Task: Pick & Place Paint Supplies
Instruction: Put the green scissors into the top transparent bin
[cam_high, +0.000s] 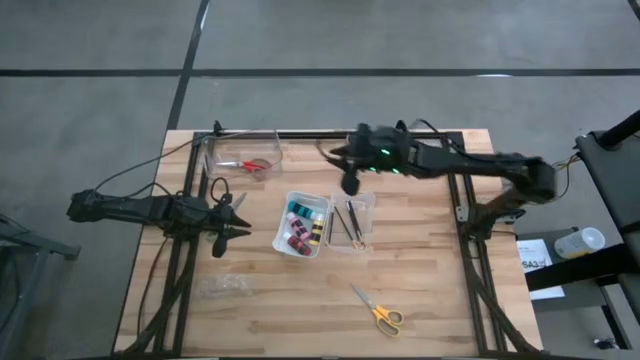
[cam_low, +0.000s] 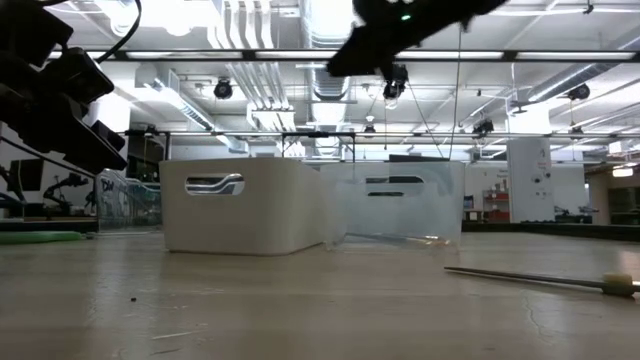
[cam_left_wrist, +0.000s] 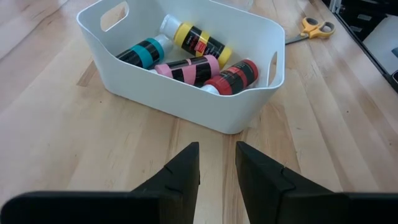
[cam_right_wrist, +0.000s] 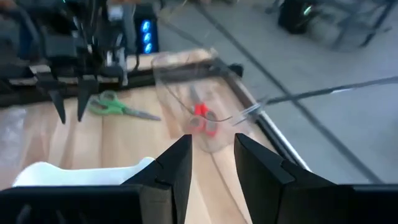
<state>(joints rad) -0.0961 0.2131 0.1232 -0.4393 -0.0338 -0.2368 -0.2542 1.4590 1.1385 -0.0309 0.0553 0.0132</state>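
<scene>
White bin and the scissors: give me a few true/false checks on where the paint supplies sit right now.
1. The white bin holds four paint bottles. True.
2. The yellow-handled scissors lie inside the white bin. False: they lie on the bare table, near its front edge, apart from every container.
3. The red-handled scissors sit in the clear container at the table's far left. True.
4. The left gripper is shut on a paint bottle. False: its fingers stand apart with nothing between them, short of the white bin.
5. The right gripper holds the brushes. False: it holds nothing; the brushes lie in a clear tray beside the white bin.
</scene>
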